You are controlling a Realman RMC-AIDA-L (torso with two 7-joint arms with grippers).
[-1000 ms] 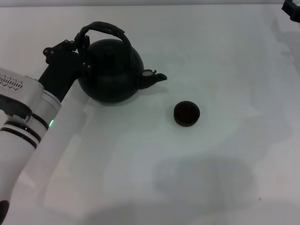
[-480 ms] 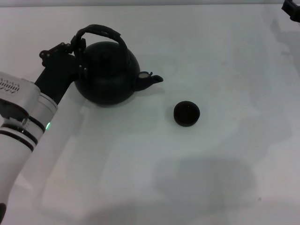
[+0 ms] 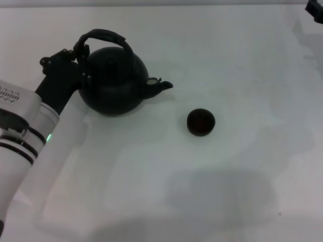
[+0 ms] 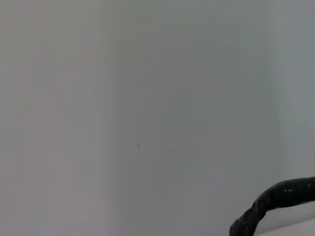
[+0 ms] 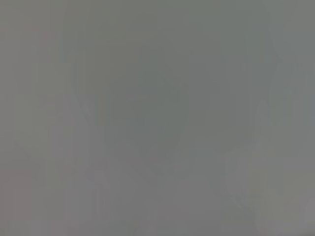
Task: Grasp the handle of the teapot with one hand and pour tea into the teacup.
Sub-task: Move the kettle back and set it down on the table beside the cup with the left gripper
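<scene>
Left gripper (image 3: 79,50) pinching arched wrapped handle (image 3: 103,36) of round matte-black teapot (image 3: 113,80), spout facing right toward small dark teacup (image 3: 201,122); right gripper (image 3: 315,10) far right, grip state unclear.

A plain white table (image 3: 151,191) carries the black teapot (image 3: 113,80) and, well apart, the small teacup (image 3: 201,122).

Big round matte-black teapot (image 3: 113,80) sits upright, stubby spout pointing toward the tiny dark round teacup (image 3: 201,122) nearby; its wrapped arched handle (image 3: 103,38) loops overhead.
</scene>
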